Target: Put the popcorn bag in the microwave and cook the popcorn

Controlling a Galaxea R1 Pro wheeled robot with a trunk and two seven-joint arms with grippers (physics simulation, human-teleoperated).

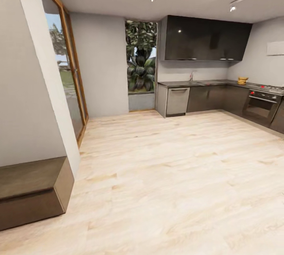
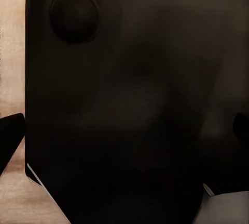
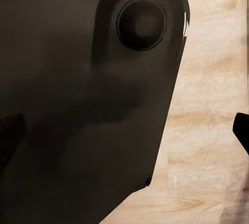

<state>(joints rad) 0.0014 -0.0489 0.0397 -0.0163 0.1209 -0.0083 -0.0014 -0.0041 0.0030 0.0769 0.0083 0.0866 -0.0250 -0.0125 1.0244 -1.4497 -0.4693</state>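
Observation:
The grey countertop runs along the far wall over dark cabinet fronts and turns the corner to the right. A small tan-yellow object stands on it near the corner, too small to tell whether it is the popcorn bag. The microwave is out of view. My left gripper is open over a dark part of my own body, its fingertips at the picture's edges. My right gripper is also open, with nothing between its fingers, above the wooden floor.
Light wooden floor stretches from me to the kitchen. A built-in oven with red knobs and a hob sit at the right. A low brown bench and a white wall corner stand close on the left, by tall glass doors.

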